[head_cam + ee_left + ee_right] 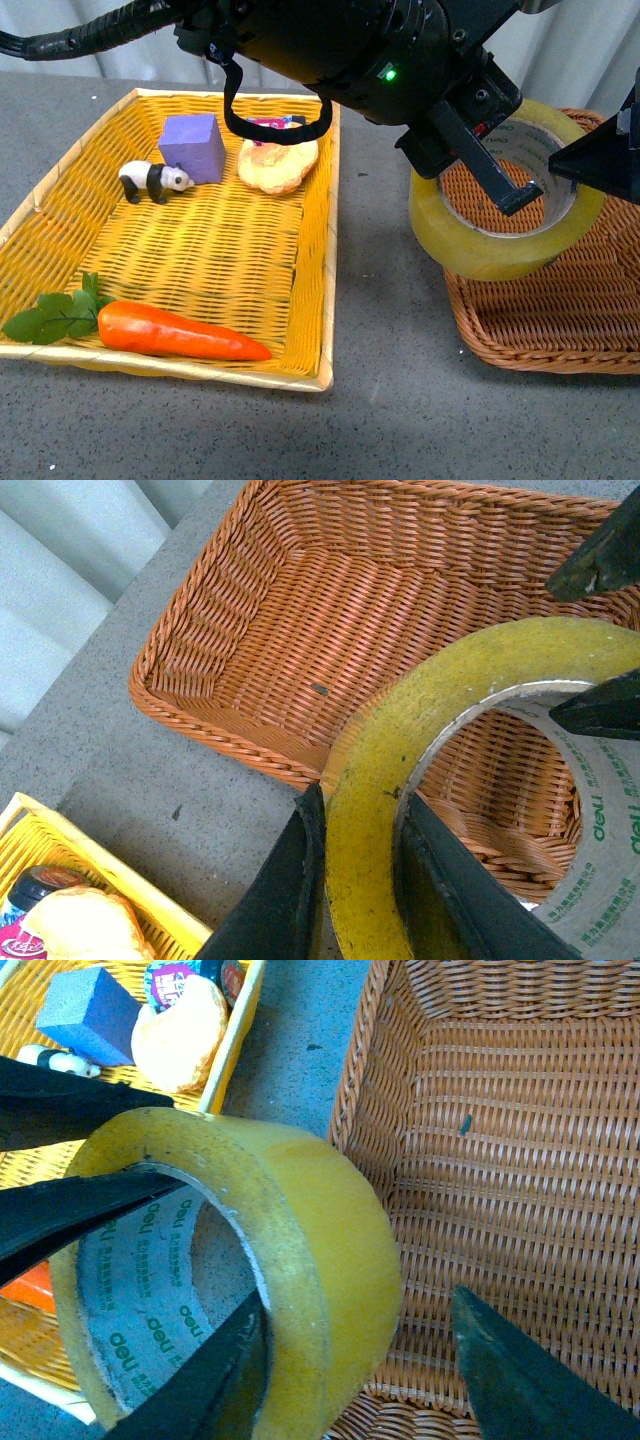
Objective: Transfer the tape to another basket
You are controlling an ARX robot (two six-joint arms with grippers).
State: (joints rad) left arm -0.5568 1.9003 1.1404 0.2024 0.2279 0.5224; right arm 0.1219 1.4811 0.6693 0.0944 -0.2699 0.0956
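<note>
The tape (pixel 470 245), a wide yellowish roll with a printed white core, hangs tilted above the left rim of the brown wicker basket (pixel 570 300). My left gripper (pixel 365 880) is shut on the roll's wall (pixel 440 690), one finger inside the core and one outside; it reaches in from the top in the front view (pixel 500 190). My right gripper (pixel 355 1300) is open and straddles the opposite wall of the tape (pixel 330 1230), one finger in the core, the other over the basket's floor (pixel 520 1160). Its dark fingers (pixel 590 160) enter from the right.
A bright yellow woven tray (pixel 200 260) lies left of the basket and holds a carrot (pixel 170 332), a toy panda (pixel 155 180), a purple block (pixel 192 147) and a bread piece (pixel 277 163). Grey tabletop (pixel 390 380) separates tray and basket. The basket interior (pixel 300 610) holds nothing.
</note>
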